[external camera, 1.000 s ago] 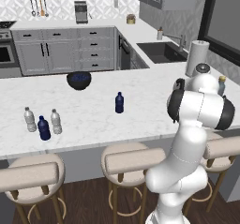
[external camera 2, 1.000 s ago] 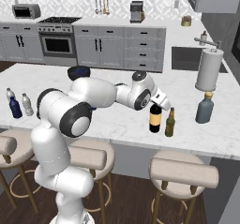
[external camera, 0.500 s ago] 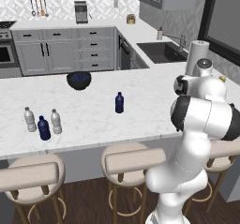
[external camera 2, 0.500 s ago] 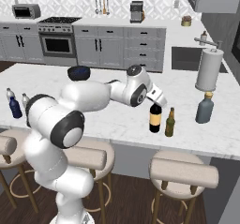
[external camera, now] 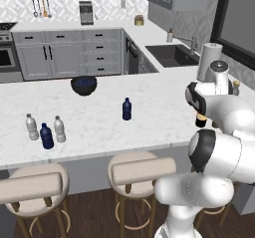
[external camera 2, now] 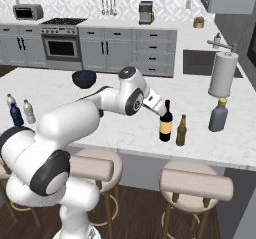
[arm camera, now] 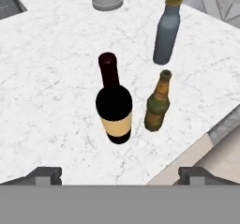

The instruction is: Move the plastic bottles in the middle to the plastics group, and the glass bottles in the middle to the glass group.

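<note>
The tall black wine bottle (external camera 2: 165, 123) (arm camera: 114, 107) with its tan label stands upright on the counter, free of my gripper. Right beside it is the amber beer bottle (external camera 2: 181, 131) (arm camera: 157, 103). The grey-blue bottle (external camera 2: 218, 115) (arm camera: 166, 30) with a tan stopper stands farther right. My gripper (external camera 2: 160, 111) (arm camera: 122, 174) is open, its fingertips (arm camera: 47, 174) wide apart, just up and left of the wine bottle's neck. A dark blue plastic bottle (external camera: 127, 109) stands alone mid-counter. The plastics group (external camera: 45, 130) (external camera 2: 17, 112) is at the far left: two clear bottles and a dark blue one.
A dark bowl (external camera: 83, 84) (external camera 2: 83, 78) sits toward the back of the counter. A paper towel roll (external camera 2: 222, 74) (external camera: 209, 62) stands behind the grey-blue bottle. The counter's front edge (arm camera: 187, 155) runs close to the amber bottle. Stools line the front.
My hand has drawn back slightly from the wine bottle's neck and the elbow has swung. The wine bottle stays where it was beside the amber bottle.
</note>
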You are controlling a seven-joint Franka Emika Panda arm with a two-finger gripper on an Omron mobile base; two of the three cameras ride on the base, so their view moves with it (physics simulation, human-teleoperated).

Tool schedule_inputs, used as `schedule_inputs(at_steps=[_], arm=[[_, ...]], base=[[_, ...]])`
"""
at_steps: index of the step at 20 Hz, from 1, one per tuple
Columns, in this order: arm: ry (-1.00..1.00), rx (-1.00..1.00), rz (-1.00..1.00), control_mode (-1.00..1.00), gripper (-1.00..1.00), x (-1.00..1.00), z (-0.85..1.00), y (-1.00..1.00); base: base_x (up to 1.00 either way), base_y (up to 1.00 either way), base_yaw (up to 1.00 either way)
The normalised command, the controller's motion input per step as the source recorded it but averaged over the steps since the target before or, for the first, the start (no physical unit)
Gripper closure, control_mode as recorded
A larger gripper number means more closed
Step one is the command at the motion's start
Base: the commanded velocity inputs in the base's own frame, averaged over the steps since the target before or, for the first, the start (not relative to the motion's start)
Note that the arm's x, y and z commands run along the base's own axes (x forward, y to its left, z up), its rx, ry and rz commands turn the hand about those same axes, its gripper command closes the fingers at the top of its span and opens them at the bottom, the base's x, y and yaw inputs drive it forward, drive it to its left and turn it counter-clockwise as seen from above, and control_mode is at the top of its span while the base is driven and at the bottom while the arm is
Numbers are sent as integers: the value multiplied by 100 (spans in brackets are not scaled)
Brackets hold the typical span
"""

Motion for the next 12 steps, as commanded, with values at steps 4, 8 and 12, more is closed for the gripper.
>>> schedule_inputs(at_steps=[4, 8, 12], arm=[[-2, 1, 18, -100, -100, -50, 8, 58], [5, 0, 27, -100, -100, -3, 22, 85], [21, 0, 46, -100, -100, 7, 8, 96]], base=[[0, 0, 0], [0, 0, 0], [0, 0, 0]])
